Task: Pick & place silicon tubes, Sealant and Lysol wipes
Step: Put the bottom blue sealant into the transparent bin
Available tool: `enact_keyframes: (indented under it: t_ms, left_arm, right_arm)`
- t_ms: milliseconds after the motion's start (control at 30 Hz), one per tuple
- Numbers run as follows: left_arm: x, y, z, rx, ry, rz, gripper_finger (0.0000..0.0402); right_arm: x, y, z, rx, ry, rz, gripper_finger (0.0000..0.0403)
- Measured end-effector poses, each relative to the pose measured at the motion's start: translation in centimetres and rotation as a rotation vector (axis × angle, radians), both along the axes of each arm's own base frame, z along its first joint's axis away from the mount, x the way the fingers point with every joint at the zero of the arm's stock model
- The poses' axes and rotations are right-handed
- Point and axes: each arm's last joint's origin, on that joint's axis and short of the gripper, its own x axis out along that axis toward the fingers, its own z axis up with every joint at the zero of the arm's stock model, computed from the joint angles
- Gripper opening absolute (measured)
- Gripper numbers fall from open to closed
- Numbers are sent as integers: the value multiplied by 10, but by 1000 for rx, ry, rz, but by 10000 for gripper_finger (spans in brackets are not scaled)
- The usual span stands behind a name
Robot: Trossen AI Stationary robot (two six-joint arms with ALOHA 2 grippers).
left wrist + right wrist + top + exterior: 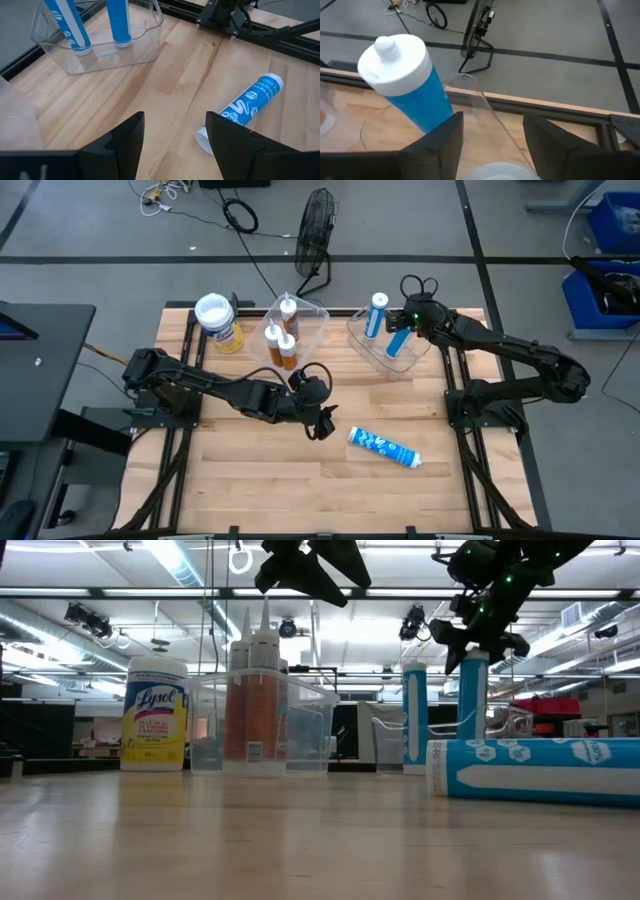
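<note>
One blue sealant tube lies flat on the wooden table, nearest the front edge. Left gripper hovers just beside it, fingers apart, empty. Farther back, a clear bin holds three orange-brown tubes; a second clear bin holds two upright blue tubes. Right gripper sits over that bin; whether it clamps a tube, cannot tell. Lysol wipes stand upright at the back left. Low view alone shows the Lysol label readably.
</note>
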Motion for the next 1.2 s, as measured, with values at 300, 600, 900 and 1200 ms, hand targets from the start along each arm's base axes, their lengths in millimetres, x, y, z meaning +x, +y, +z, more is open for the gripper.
enact_keyframes:
  t_ms: [300, 600, 900, 1200]
  left_arm:
    - [0, 0, 0, 0, 0, 0, 216]
    - [0, 0, 0, 5, 1, -3, 216]
    - [0, 1, 0, 13, 2, 1, 215]
    - [0, 1, 0, 28, 11, -10, 215]
  right_arm:
    - [1, 0, 0, 5, -2, 19, 249]
    - [2, 0, 1, 3, -10, 36, 268]
    - [4, 0, 1, 17, -29, 84, 279]
    - [3, 1, 8, 5, -47, 87, 281]
